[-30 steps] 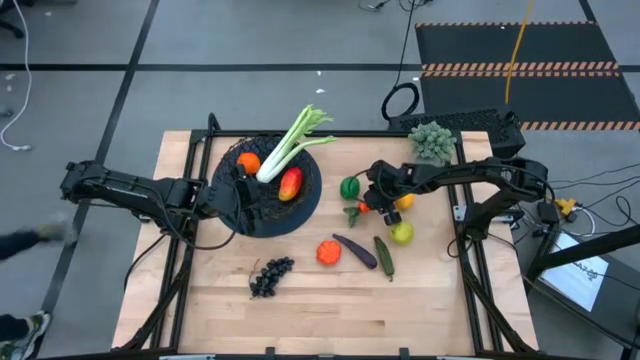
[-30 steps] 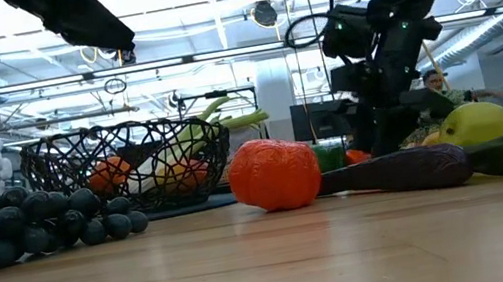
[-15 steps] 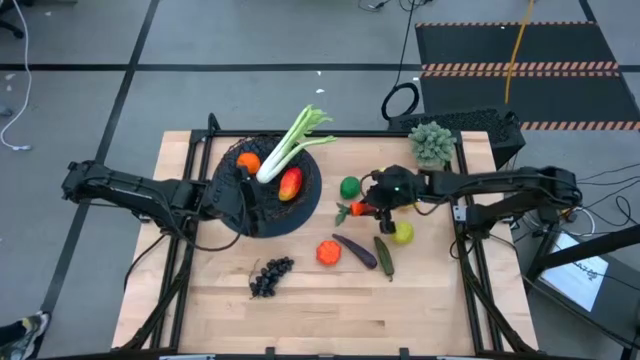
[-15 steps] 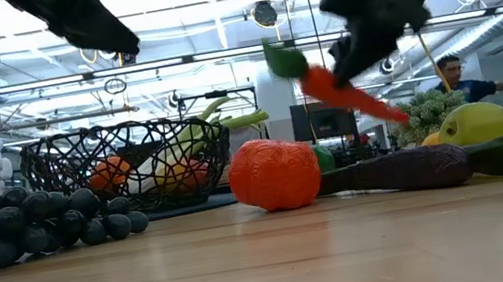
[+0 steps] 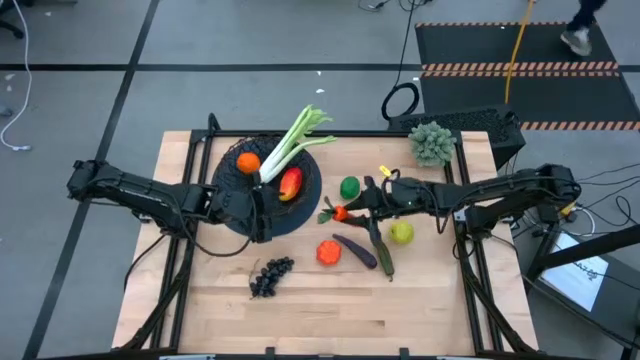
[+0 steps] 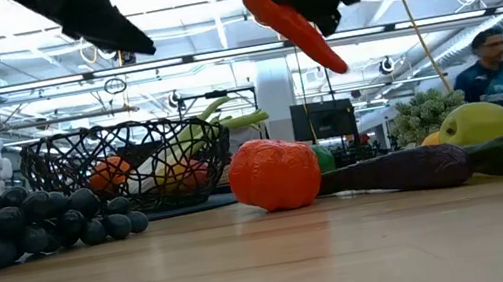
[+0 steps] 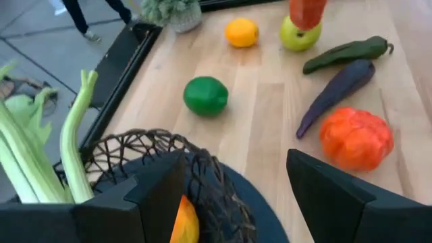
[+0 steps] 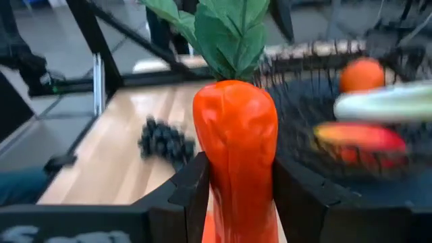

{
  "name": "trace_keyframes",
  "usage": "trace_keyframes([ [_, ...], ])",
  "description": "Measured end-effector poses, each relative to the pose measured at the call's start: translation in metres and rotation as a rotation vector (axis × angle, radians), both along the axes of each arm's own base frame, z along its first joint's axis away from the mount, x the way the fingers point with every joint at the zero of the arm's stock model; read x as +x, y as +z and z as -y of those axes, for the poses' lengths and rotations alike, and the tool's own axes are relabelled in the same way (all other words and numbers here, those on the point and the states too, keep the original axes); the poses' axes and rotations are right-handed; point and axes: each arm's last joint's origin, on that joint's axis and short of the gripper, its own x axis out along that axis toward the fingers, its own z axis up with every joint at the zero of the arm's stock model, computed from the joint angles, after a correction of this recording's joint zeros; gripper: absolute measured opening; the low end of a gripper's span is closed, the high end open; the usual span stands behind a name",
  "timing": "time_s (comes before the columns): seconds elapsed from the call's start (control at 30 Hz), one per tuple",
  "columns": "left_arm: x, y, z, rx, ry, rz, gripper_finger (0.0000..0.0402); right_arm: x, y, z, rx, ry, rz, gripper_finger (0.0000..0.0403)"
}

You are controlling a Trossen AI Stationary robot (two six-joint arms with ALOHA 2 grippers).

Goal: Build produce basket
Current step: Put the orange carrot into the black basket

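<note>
The basket (image 5: 268, 190) is already holding an orange (image 5: 248, 162), the mango (image 5: 291, 182) and the leafy stalk (image 5: 292, 143); grapes (image 5: 270, 276), eggplant (image 5: 354, 250), cucumber (image 5: 384, 256) and others are waiting on the table (image 5: 420, 310). The right gripper (image 5: 362, 207), clamped on the carrot (image 6: 287, 14), is carrying it higher and nearer the basket than a moment ago. The left gripper (image 5: 258, 205), jaws apart, is hovering over the basket's rim

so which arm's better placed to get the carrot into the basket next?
Right. Its gripper is shut on the carrot, lifted clear of the table and heading toward the basket. The left gripper hangs open and empty at the basket's near rim.
</note>
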Motion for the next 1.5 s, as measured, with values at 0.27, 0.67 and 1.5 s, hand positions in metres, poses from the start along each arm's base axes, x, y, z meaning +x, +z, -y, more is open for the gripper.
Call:
trace_keyframes([
  [0.27, 0.013, -0.002, 0.008, -0.068, -0.066, 0.059, 0.0257, 0.013, 0.007, -0.022, -0.013, 0.017, 0.19, 0.0137],
  [0.67, 0.051, -0.011, 0.018, -0.141, -0.178, 0.229, 0.0292, 0.03, 0.001, -0.037, -0.024, -0.031, 0.346, 0.0137],
  [1.5, 0.083, -0.021, 0.022, -0.185, -0.176, 0.448, 0.0227, 0.038, -0.006, -0.037, -0.055, -0.105, 0.416, 0.0137],
])
